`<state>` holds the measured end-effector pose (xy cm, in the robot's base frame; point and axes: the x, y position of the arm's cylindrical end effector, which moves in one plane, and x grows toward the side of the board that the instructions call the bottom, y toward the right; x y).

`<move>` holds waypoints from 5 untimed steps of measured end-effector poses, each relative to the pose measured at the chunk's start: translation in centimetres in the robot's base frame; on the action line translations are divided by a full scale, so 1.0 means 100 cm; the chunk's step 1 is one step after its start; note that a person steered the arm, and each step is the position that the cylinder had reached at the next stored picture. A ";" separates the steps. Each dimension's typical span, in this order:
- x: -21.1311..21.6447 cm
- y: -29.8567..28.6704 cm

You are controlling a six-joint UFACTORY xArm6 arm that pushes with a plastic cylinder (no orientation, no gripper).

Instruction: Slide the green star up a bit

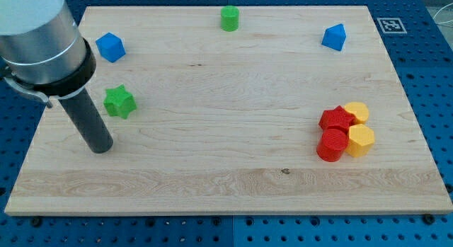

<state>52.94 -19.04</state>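
Note:
The green star [119, 101] lies on the wooden board [226, 183] at the view's left. My tip [101, 148] rests on the board just below the star and slightly to its left, a short gap apart from it. The dark rod rises from the tip toward the view's upper left, into the grey arm body.
A blue block [110, 47] sits above the star. A green cylinder [229, 18] is at the top middle. A blue block [335, 37] is at the top right. Two red blocks [333, 132] and two yellow blocks [359, 128] cluster at the right.

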 end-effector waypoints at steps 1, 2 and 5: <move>-0.011 0.000; -0.018 0.000; -0.052 0.000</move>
<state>47.76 -19.04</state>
